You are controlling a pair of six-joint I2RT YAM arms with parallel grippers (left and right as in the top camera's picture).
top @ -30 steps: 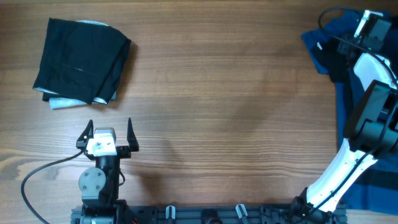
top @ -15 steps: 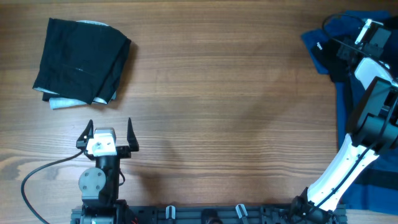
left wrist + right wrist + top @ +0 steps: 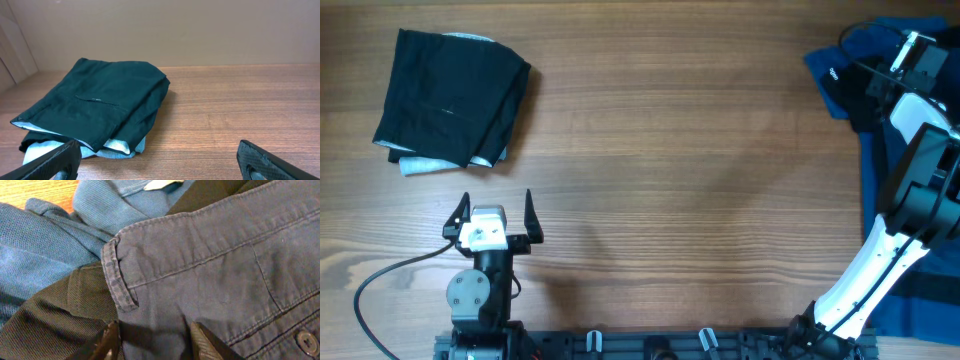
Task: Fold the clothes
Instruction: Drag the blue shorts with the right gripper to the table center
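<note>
Overhead view: left fingers (image 3: 529,210) spread wide, empty, near folded dark garment (image 3: 450,95) on tabletop (image 3: 670,150). Right wrist view only: right fingers (image 3: 109,341) straddle a navy garment (image 3: 210,270) fold; grasp cannot be confirmed.

The right end effector (image 3: 154,331) has closed partway over the navy garment (image 3: 210,270).

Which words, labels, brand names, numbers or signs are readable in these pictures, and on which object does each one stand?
No text can be read anywhere.
White mark on the dark garment, overhead view: too small to read.
Pale tag on the blue garment, right wrist view: cut off by the picture edge, no letters show.
</note>
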